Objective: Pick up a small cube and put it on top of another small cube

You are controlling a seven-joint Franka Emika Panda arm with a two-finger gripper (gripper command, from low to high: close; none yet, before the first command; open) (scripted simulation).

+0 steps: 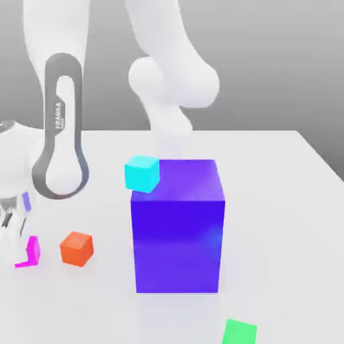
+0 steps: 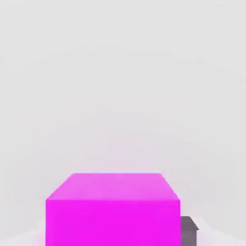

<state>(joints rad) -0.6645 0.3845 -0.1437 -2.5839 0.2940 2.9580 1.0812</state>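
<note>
Exterior view, lower left: gripper (image 1: pixel 15 232) pinched on magenta cube (image 1: pixel 29 252), resting on table (image 1: pixel 282 201) | orange cube (image 1: pixel 76 248) just beside: lift straight up first | centre: big blue block (image 1: pixel 177 228) with cyan cube (image 1: pixel 142 173) on top: carry high over or around | bottom right: green cube (image 1: pixel 240 332): lower squarely, release gently.

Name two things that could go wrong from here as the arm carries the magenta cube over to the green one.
1. The big blue-purple block stands between the magenta cube and the green cube; a low carry might hit it.
2. The orange cube sits close beside the magenta cube, so the gripper, shut on it, could nudge it when lifting.
</note>
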